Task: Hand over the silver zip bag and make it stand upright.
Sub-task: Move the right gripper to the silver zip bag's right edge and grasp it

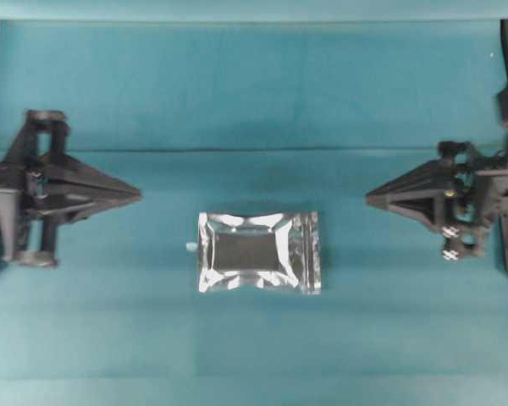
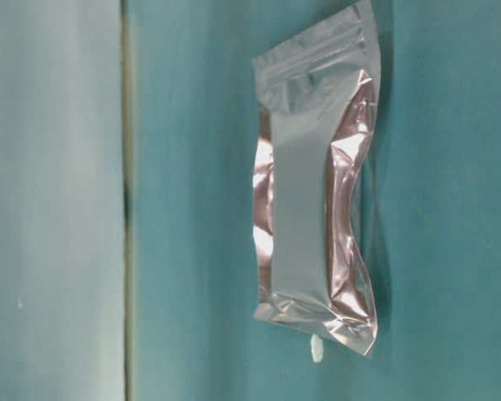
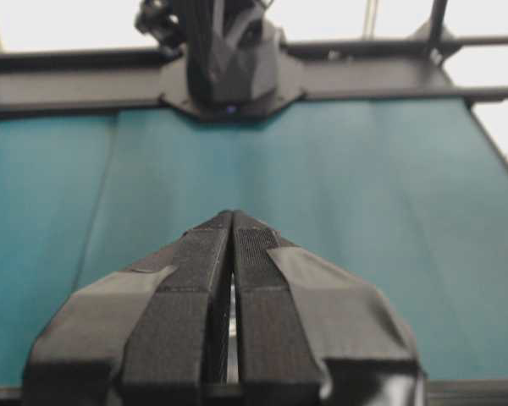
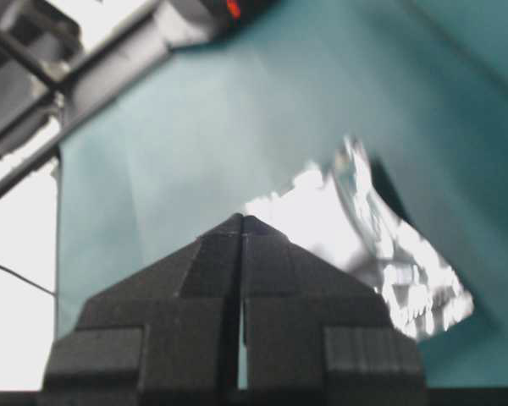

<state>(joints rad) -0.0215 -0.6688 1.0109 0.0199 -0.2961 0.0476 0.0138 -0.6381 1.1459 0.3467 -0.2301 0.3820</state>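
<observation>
Teal cloth table [image 1: 254, 85], faint fold lines across it. Silver zip bag [image 1: 259, 252] lying flat mid-table, zip strip toward right side in overhead view, dark grey centre panel (no print or label readable, just shiny foil). Tiny white scrap [image 1: 190, 246] just beside its left edge. Left gripper [image 1: 138, 194] pinched closed, holding nothing, well apart from bag. Right gripper [image 1: 369, 199] same deal, closed and empty.

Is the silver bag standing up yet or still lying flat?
Lying flat. The silver bag shows its whole broad face to the overhead camera, spread on the teal table, with neither end effector touching it.
</observation>
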